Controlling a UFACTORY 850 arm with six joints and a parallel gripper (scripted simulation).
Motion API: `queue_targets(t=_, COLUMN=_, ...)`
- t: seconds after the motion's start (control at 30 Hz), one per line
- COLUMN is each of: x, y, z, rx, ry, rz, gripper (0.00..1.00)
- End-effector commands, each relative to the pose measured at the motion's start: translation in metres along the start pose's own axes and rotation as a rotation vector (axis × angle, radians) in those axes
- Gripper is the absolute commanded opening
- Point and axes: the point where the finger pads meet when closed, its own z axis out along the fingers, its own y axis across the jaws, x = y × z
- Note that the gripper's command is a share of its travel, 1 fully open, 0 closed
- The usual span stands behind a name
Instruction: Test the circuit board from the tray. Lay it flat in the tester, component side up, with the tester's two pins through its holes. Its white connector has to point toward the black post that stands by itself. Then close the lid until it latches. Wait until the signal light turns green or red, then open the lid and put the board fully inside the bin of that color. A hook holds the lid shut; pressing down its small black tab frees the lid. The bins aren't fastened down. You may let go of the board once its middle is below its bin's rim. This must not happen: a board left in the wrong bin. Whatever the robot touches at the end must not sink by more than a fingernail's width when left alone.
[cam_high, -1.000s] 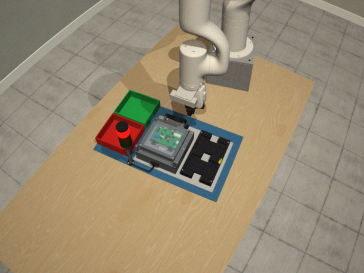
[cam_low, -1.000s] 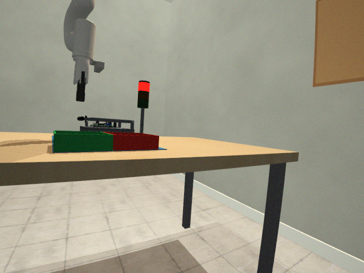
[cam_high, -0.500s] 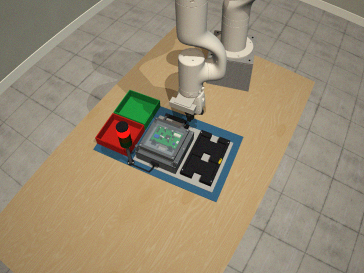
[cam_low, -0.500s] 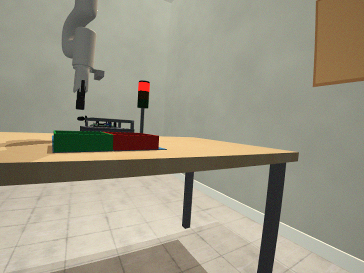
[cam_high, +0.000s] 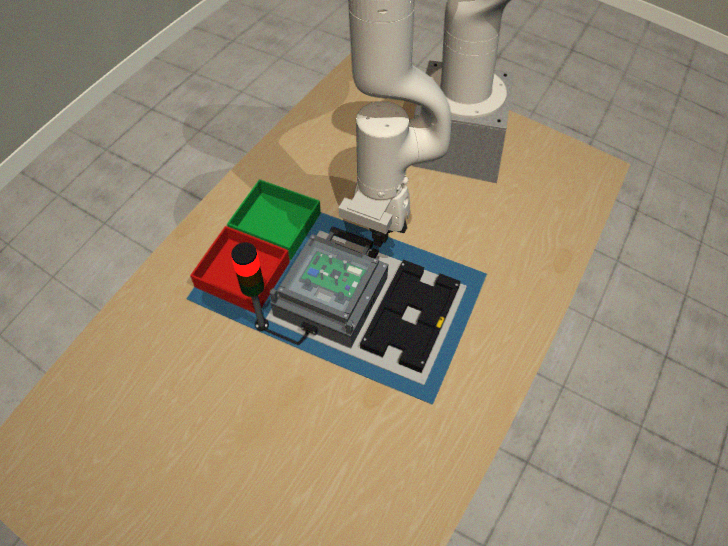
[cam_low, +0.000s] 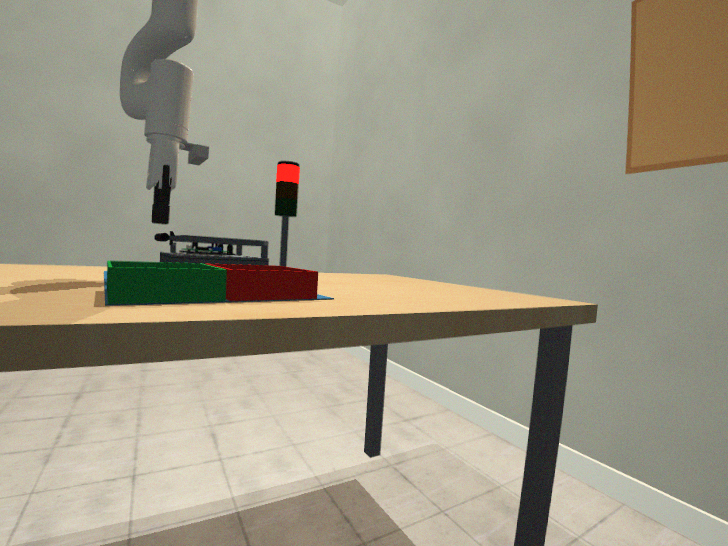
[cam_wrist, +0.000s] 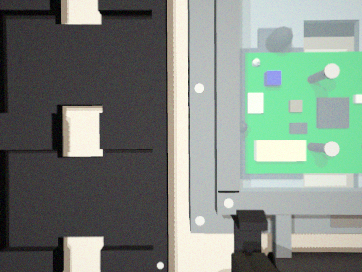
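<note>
The green circuit board (cam_high: 335, 275) lies flat in the grey tester (cam_high: 329, 293), component side up, under the clear lid, which is down. In the wrist view the board (cam_wrist: 300, 112) has two pins through its holes and a cream connector (cam_wrist: 280, 150). The signal light (cam_high: 245, 261) glows red; it also shows in the exterior view (cam_low: 288, 173). My gripper (cam_high: 379, 240) (cam_low: 160, 211) is shut and empty. It hangs a short way above the small black latch tab (cam_low: 161, 236) at the tester's back edge, not touching it. The tab (cam_wrist: 250, 224) sits just ahead of my fingertips (cam_wrist: 252, 262).
The red bin (cam_high: 238, 267) and the green bin (cam_high: 274, 212) stand side by side left of the tester, both empty. The empty black tray (cam_high: 411, 314) lies right of the tester on the blue mat. The light's post and cable stand at the tester's front left corner.
</note>
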Motion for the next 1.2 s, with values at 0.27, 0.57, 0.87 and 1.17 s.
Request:
queue_targets(t=0.27, x=0.001, y=0.0, z=0.001, rx=-0.016, ry=0.018, rz=0.001, gripper=0.0)
queue_targets(t=0.57, x=0.001, y=0.0, z=0.012, rx=-0.016, ry=0.018, rz=0.001, gripper=0.0)
queue_targets(t=0.87, x=0.002, y=0.001, z=0.022, rx=-0.016, ry=0.018, rz=0.001, gripper=0.0)
queue_targets(t=1.17, x=0.002, y=0.001, z=0.026, rx=-0.016, ry=0.018, rz=0.001, gripper=0.0)
